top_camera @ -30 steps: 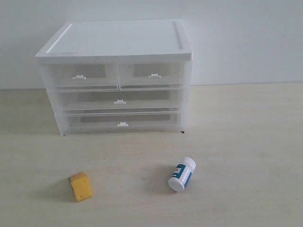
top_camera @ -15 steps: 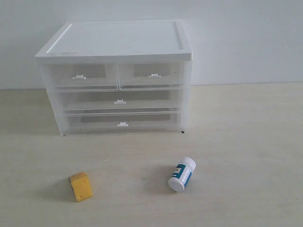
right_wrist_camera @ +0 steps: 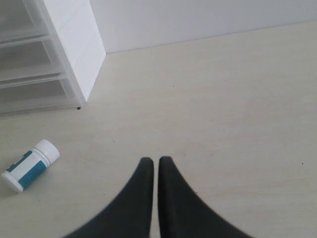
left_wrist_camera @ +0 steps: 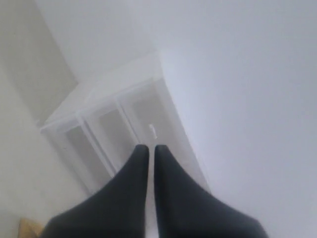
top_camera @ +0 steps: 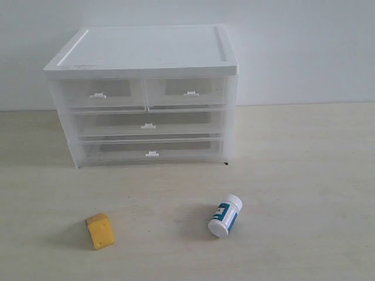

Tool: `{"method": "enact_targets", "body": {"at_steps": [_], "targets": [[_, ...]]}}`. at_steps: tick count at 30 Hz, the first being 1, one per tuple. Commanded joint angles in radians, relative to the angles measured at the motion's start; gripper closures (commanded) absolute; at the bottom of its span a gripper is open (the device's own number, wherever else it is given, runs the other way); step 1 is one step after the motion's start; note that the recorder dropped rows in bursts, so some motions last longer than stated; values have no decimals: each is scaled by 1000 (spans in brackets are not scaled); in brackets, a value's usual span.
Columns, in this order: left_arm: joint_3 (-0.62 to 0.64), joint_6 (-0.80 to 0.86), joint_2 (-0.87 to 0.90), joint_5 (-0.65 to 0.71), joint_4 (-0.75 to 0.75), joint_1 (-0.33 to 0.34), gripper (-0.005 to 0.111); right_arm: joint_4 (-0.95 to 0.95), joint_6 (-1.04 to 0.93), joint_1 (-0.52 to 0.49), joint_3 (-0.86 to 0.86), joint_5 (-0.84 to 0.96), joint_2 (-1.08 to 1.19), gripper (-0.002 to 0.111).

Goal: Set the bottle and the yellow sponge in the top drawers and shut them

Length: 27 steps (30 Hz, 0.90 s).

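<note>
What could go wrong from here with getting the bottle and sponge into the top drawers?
The bottle lies on its side, so it may roll away when touched. The top drawers are both shut, and their tab handles are small, so a pull might slip off.

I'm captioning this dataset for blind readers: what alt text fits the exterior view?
A white drawer cabinet stands on a pale table, its top drawers and the wider ones below shut. In front, a yellow sponge sits left and a white bottle lies on its side right; no arms show.
</note>
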Motion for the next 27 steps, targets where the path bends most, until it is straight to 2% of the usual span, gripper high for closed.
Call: {"method": "enact_targets", "body": {"at_steps": [1,4,8,11,15,19,22,27], "targets": [[-118,198,7,13,-9,1,103,-10,-2,-5,0,-12,-5,108],[-201,292,75,53,-61,1,103,-10,-2,-5,0,-12,-5,108],[-290,442,231,94,-216,1,103,-10,-2,-5,0,-12,-5,108],[-352,741,373,191,-439,1,103,-10,-2,-5,0,-12,-5,108],[-394,1197,580,396,-745,1,103,-10,-2,-5,0,-12,-5,108],[-399,1430,787,579,-933,1,103,-10,-2,-5,0,-12,-5,108],[-399,1501,924,642,-965,1,103,-10,-2,-5,0,-12,-5,108],[-411,1621,1106,653,-965,1,103,-10,-2,-5,0,-12,-5,108]]}}
